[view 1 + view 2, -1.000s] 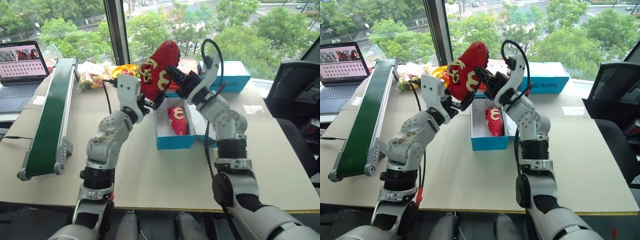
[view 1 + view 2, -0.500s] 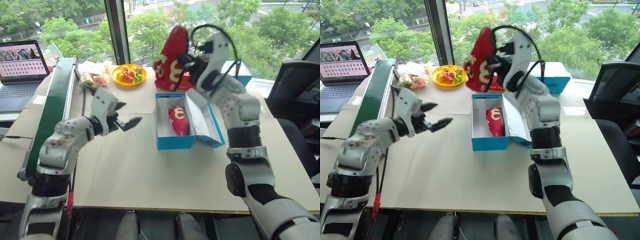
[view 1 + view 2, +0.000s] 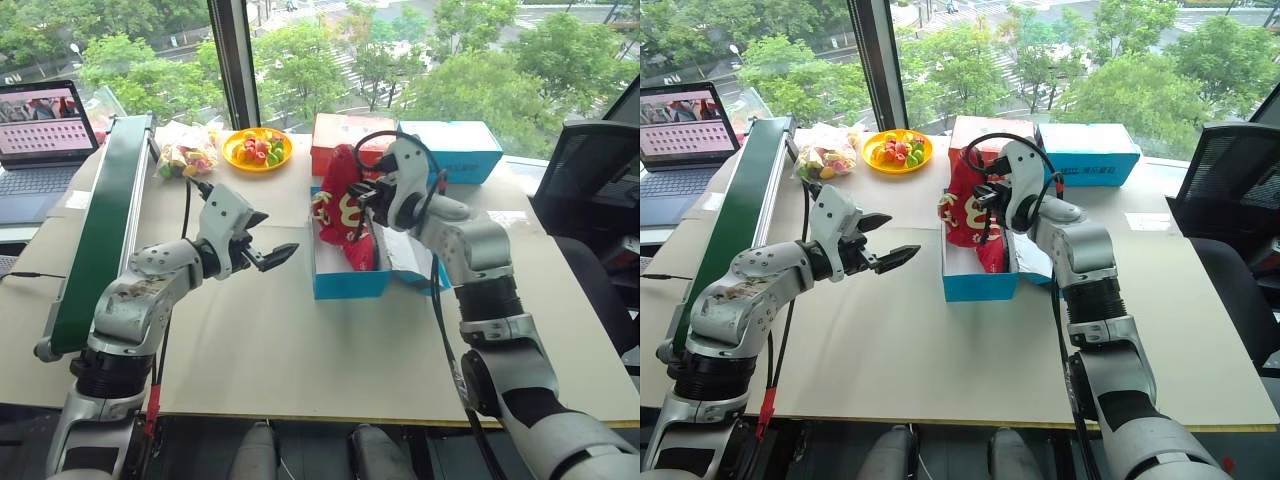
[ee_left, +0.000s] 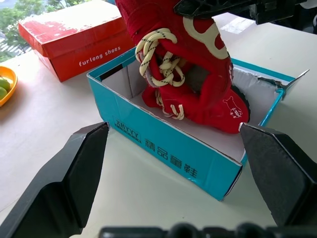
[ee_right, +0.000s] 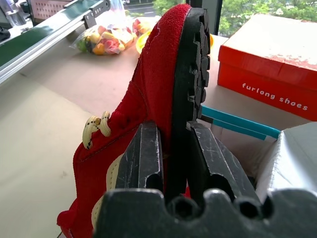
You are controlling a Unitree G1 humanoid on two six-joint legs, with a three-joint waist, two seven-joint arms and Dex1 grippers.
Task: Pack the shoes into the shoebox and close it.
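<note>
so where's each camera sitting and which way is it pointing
Left eye: on the head, looking forward and down at the table; both arms show, left gripper open.
Right eye: beside it, same scene; right gripper clamps a red shoe.
Left wrist: on the left arm, facing the shoebox; its own fingers spread.
Right wrist: along its fingers, pinching the shoe's sole.
Both wrist views share the red box.

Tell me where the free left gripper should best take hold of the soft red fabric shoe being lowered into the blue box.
Probably the laced upper of the red fabric shoe, approached from the left gripper's side: the right gripper already pinches its sole edge.
</note>
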